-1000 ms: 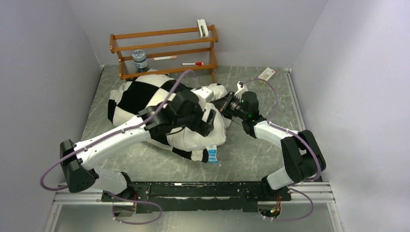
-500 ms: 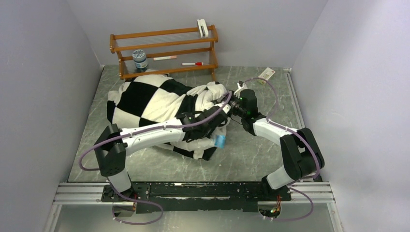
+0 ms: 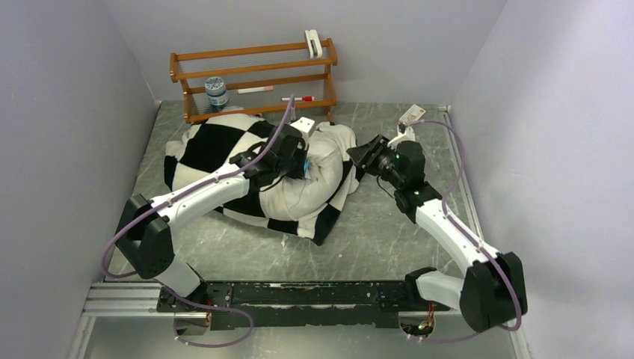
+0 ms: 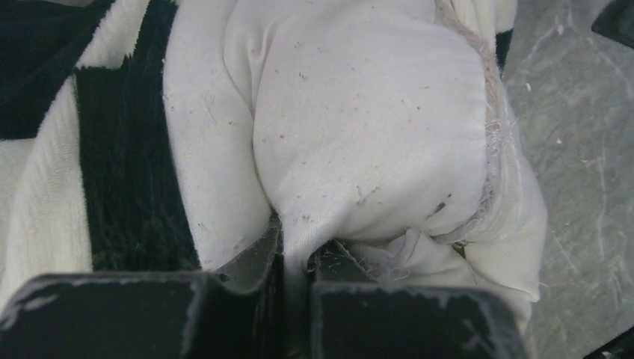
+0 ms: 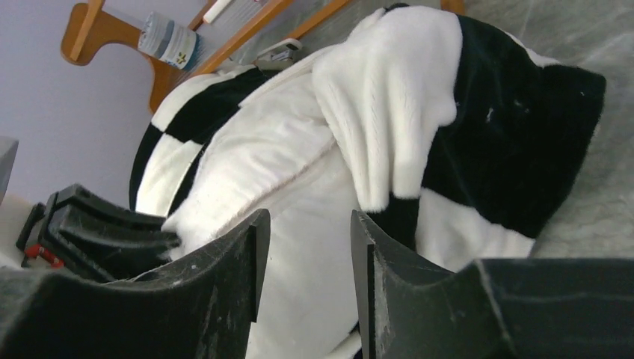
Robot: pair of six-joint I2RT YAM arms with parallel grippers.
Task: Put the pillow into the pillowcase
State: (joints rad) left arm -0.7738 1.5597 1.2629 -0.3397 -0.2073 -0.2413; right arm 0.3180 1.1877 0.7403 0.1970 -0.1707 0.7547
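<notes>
poking from the checkered pillowcase (image 3: 213, 146), white pillow (image 4: 359, 134) partly inside, left jaws pinching it, right jaws parted

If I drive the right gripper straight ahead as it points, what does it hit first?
Most likely the pillowcase: its folded black-and-white rim hangs just ahead of the right gripper, whose jaws stand open and empty. How far off it is, I cannot tell.
</notes>
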